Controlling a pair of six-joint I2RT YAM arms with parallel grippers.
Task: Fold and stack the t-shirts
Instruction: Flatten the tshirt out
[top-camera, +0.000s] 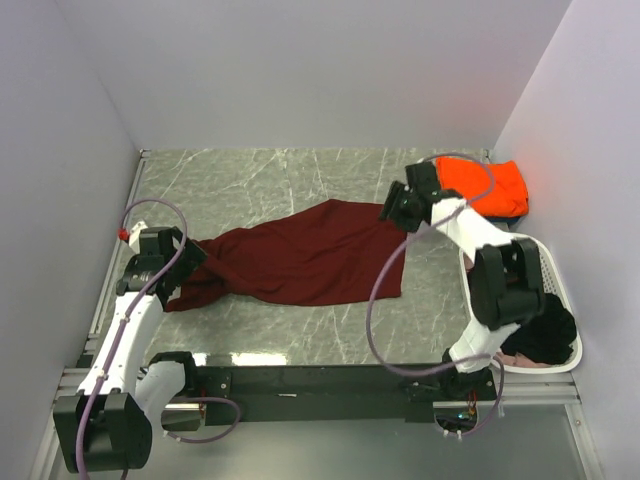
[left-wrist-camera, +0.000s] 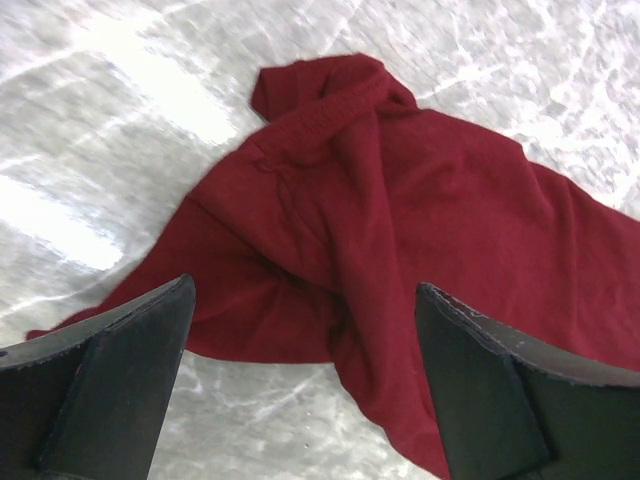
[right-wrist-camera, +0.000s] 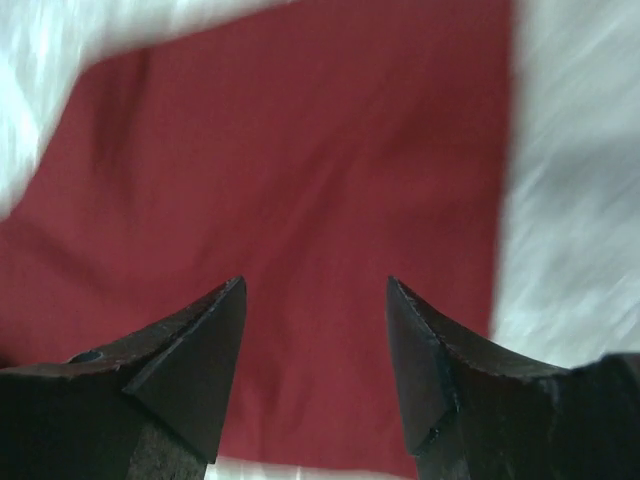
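A dark maroon t-shirt (top-camera: 300, 258) lies spread and rumpled across the middle of the marble table. My left gripper (top-camera: 190, 262) hovers over its bunched left end, jaws open and empty; the left wrist view shows the crumpled collar end of the maroon t-shirt (left-wrist-camera: 400, 220) between the fingers. My right gripper (top-camera: 388, 212) hovers over the shirt's far right corner, open and empty, with flat maroon cloth (right-wrist-camera: 310, 190) below it. A folded bright orange t-shirt (top-camera: 490, 186) lies on a dark blue one at the back right. A black t-shirt (top-camera: 545, 335) and a bit of pale pink cloth sit in the basket.
The white perforated basket (top-camera: 548, 262) stands at the right edge beside the right arm. Walls close in the table on the left, back and right. Bare marble (top-camera: 250, 180) lies behind the maroon shirt and in front of it (top-camera: 300, 335).
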